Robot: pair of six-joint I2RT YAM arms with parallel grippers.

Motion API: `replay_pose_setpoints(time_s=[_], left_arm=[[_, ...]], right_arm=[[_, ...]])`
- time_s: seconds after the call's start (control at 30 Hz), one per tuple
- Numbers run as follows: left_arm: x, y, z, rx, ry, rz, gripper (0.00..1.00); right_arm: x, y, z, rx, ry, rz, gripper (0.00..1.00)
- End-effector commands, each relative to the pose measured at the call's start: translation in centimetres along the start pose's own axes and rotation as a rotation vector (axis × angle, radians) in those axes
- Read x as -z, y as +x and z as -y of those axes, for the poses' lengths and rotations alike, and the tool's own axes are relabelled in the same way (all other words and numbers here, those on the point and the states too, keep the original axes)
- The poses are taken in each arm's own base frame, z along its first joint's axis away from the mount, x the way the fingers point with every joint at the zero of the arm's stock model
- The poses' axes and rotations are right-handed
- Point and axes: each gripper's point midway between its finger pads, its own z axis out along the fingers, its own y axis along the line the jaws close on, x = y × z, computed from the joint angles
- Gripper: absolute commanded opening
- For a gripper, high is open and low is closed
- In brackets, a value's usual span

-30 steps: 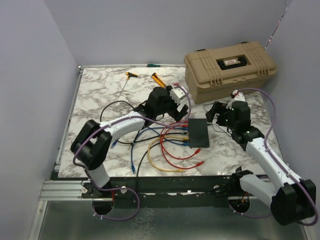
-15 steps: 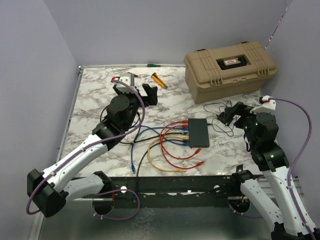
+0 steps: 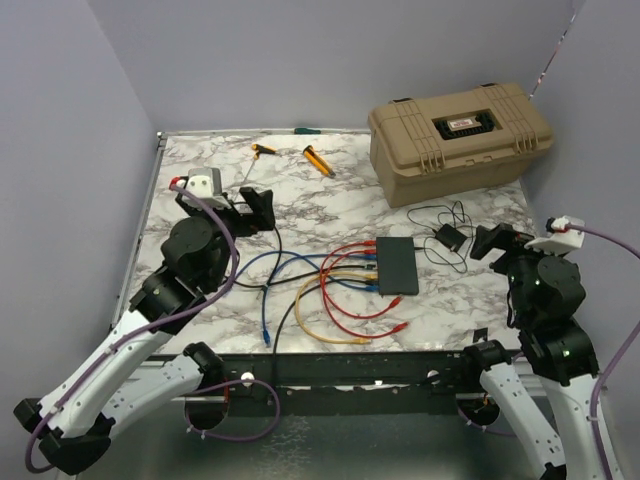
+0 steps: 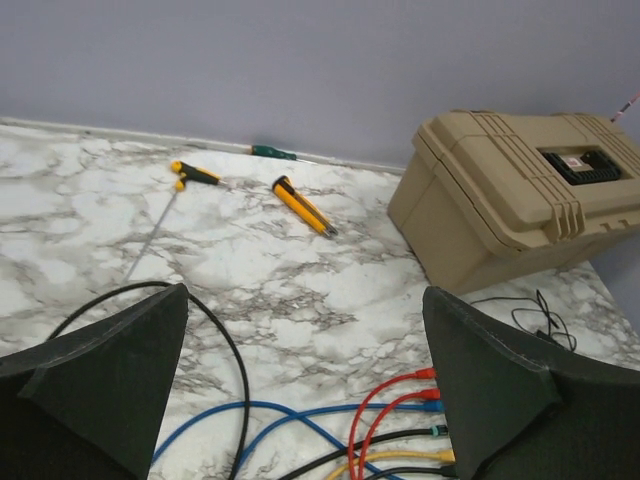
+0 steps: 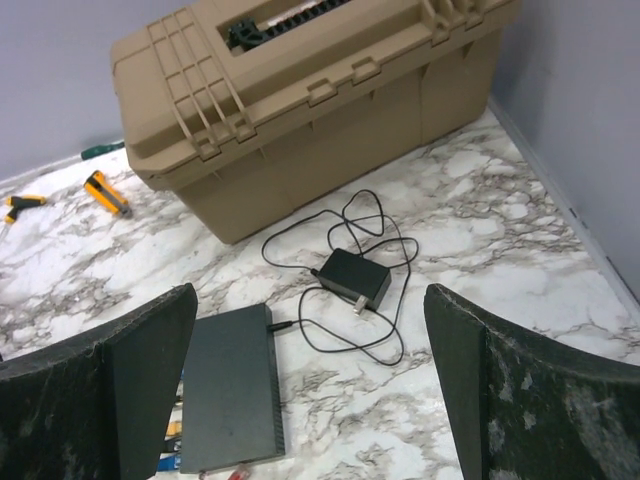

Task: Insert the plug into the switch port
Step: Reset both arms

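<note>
The dark-grey switch [image 3: 397, 265] lies flat at mid-table, with its thin black power cord leaving its far right corner. Red, blue, black and yellow cables [image 3: 345, 265] run into its left long edge. A loose red plug [image 3: 400, 326] lies just in front of it, and a loose blue plug [image 3: 266, 340] lies further left. My left gripper [image 3: 250, 210] is open and empty, raised well left of the switch. In the left wrist view [image 4: 305, 295] the switch is hidden behind a finger. My right gripper [image 3: 500, 240] is open and empty, to the right of the switch [image 5: 230, 385].
A small black power adapter [image 3: 446, 237] with looped cord lies between the switch and my right gripper. A big tan case [image 3: 460, 125] stands at the back right. A yellow-handled screwdriver [image 3: 262, 150] and a yellow tool [image 3: 318, 160] lie at the back. A black cable [image 4: 215, 340] loops on the left.
Both arms have drawn back from the switch. The left gripper swung left and toward the near side, and the right gripper moved right and toward the near side. Both stayed open and empty.
</note>
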Motion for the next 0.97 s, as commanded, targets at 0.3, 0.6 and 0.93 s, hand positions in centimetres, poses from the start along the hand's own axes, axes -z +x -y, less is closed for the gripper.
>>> replay_pose_setpoints(time_s=[0.3,0.6,0.93], left_arm=[[3.6,-0.2,-8.4,-0.174,-0.269,0.101,0.99],[2.7,0.1,-10.2,-0.133,-0.263,0.100,0.99],[3.1,0.0,-11.0,-0.117,-0.278,0.121,0.99]], right_arm=[[3.0,-2.0,3.4,-0.009,0.079,0.233,1.00],[3.1,-1.6,2.8,0.016,0.037,0.220,1.00],[3.3,-1.8,2.9,0.012,0.036,0.232,1.00]])
